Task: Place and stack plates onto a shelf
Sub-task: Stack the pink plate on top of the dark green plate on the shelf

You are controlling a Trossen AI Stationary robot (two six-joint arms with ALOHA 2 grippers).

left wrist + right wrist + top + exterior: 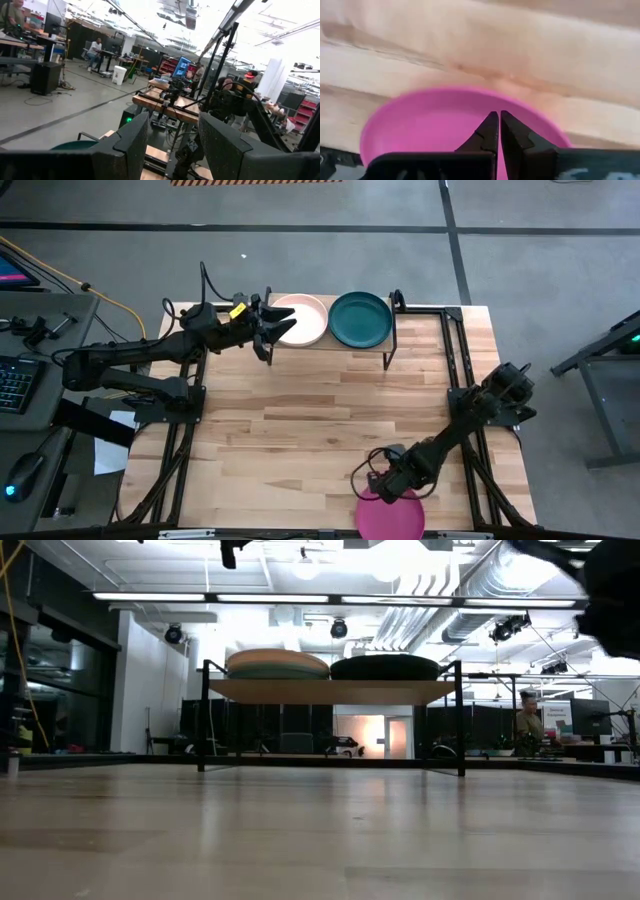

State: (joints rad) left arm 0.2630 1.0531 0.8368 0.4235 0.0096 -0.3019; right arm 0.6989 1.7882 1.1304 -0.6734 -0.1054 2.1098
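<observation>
The shelf (pixel 340 348) stands at the table's far edge. On it sit a pale plate (pixel 302 320), which tops a small stack (pixel 277 664), and a dark teal plate (pixel 360 318) to its right. My left gripper (pixel 272 330) hovers open at the pale plate's left rim, with nothing between its fingers (pixel 131 142). A magenta plate (pixel 392 516) lies at the table's near edge. My right gripper (pixel 384 492) points down over it with its fingers shut. My right gripper comes from above, its shut fingertips (pixel 492 125) over the magenta plate's inner surface (pixel 445 125) near the far rim. The plate lies flat on the table. I cannot tell whether the tips touch it.
Bare wooden tabletop (pixel 320 430) lies between the shelf and the magenta plate. Black frame bars (pixel 455 370) run along both table sides. A desk with a keyboard (pixel 15 380) stands left of the table. A person (pixel 527 718) sits far off in the room.
</observation>
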